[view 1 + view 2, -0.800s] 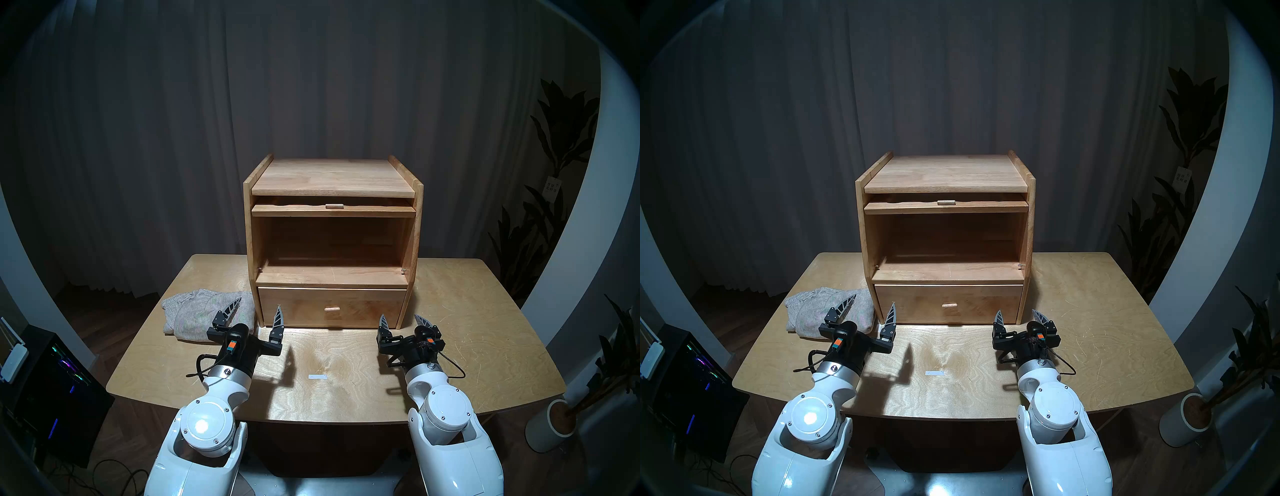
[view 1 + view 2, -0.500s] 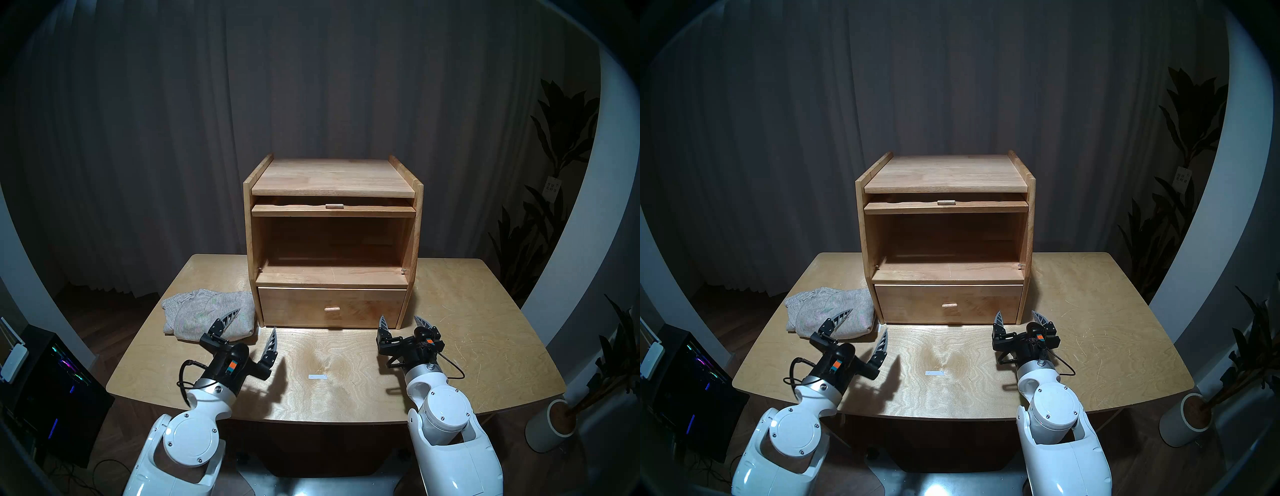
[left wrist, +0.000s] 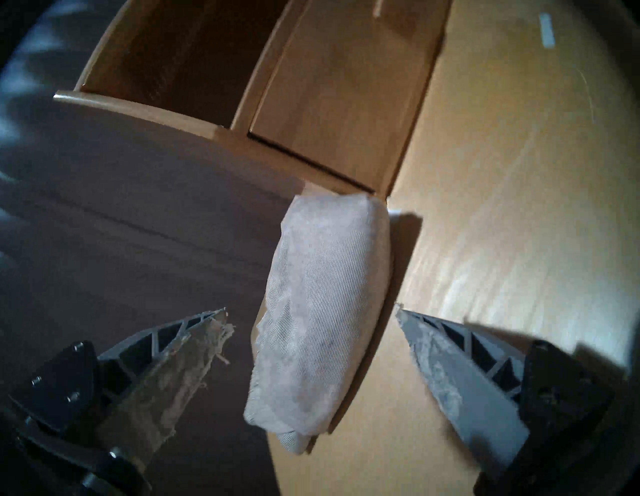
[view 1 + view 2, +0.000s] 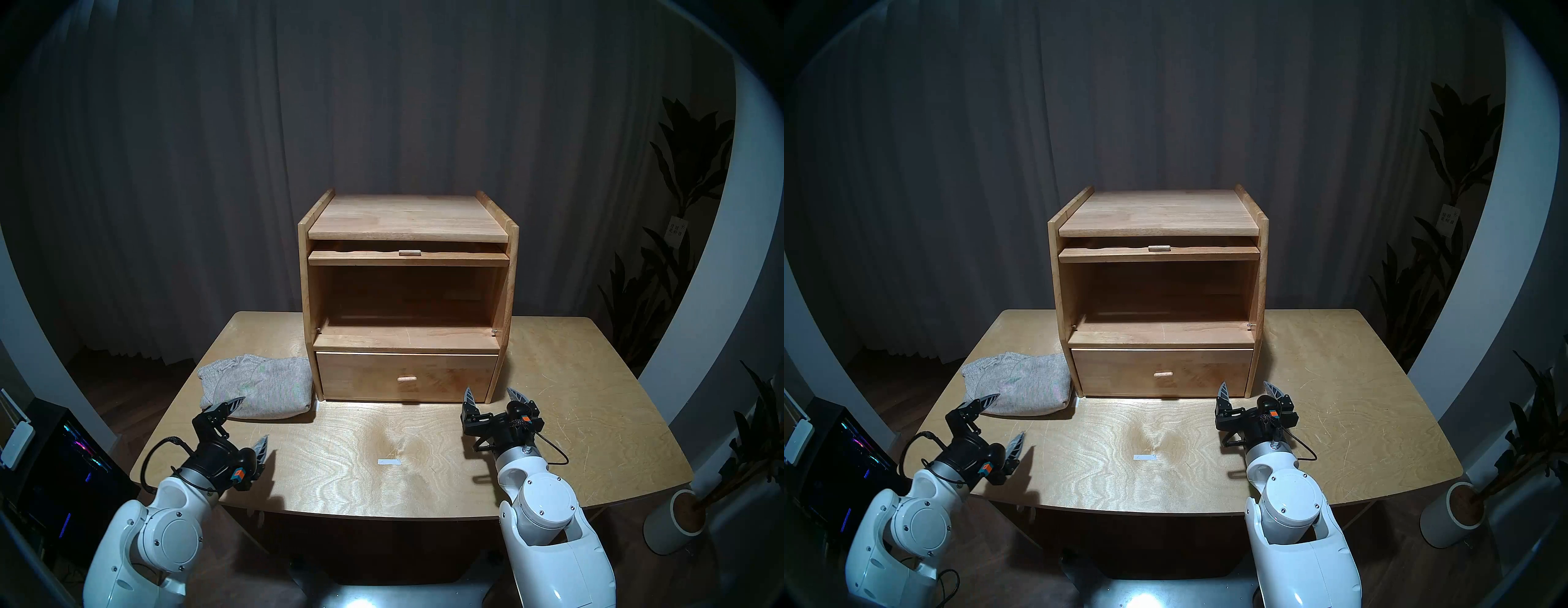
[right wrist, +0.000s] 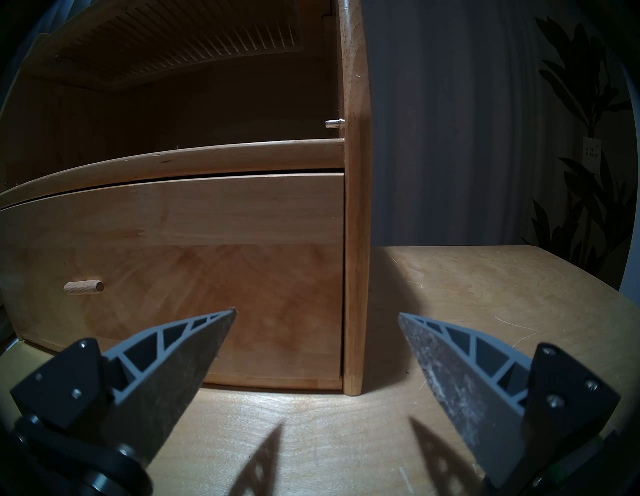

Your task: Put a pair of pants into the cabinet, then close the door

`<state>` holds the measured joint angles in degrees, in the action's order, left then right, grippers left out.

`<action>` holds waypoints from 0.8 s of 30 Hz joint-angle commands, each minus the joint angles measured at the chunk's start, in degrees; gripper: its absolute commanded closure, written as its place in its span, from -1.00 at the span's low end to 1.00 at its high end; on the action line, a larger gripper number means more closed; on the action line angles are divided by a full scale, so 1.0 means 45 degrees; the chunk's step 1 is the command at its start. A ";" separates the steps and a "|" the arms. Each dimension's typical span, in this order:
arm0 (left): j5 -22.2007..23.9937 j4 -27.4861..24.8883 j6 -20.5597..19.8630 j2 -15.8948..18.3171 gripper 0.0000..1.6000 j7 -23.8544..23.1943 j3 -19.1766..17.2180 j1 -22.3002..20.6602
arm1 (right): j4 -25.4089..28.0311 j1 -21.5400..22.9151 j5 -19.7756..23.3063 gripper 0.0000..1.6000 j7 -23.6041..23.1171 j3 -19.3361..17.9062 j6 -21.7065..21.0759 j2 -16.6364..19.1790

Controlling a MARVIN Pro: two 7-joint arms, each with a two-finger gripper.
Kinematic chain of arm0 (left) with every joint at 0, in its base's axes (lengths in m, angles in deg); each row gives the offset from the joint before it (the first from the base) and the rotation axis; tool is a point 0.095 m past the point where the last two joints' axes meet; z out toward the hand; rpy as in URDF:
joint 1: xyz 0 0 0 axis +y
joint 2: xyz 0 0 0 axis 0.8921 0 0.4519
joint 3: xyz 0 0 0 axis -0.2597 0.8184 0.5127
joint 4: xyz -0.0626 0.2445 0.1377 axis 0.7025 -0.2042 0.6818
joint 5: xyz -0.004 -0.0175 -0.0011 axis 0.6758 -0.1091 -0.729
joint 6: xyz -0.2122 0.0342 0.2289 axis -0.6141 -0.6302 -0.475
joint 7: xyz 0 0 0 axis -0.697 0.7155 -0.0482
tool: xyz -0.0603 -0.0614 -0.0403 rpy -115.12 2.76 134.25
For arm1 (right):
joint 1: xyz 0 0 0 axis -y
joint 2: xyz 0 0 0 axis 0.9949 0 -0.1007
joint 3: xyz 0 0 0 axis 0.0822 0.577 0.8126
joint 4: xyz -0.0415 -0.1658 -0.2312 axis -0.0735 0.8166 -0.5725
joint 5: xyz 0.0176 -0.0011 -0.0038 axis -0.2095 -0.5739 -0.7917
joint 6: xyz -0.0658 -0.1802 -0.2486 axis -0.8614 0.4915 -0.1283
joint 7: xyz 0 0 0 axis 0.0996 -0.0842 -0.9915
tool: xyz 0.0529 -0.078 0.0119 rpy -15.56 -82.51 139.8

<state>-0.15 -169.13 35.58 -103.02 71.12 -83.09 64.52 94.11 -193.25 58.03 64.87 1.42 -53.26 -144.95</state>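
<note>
The folded grey-beige pants (image 4: 259, 386) lie on the table, left of the cabinet (image 4: 407, 216) and touching its lower corner. They also show in the head right view (image 4: 1021, 388) and the left wrist view (image 3: 322, 304). The door (image 4: 407, 258) is swung up flat under the cabinet's top, so the upper compartment stands open and empty; its ribbed glass (image 5: 173, 45) shows from below. My left gripper (image 4: 254, 418) is open, turned on its side, just in front of the pants. My right gripper (image 4: 488, 389) is open and empty by the cabinet's front right corner.
The bottom drawer (image 4: 407, 375) is shut. A small white tape mark (image 4: 389, 461) lies mid-table (image 4: 572, 382). A lit computer case (image 4: 63, 458) stands off the table's left edge, and a potted plant (image 4: 674, 526) off the right.
My left arm swung left and back from the cabinet's front to the pants' near edge, and its wrist rolled onto its side. The gripper stayed open. The right arm has not moved.
</note>
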 commanded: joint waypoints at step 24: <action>-0.0550 0.0655 -0.3548 0.1388 -1.00 -0.5428 0.1423 -0.3344 | 0.0328 0.0073 -0.0002 -1.00 0.0004 -0.0005 0.0088 -0.0001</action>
<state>-2.71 -170.09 23.50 -97.35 46.96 -79.92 55.88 94.14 -193.20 58.03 64.87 1.42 -53.26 -144.95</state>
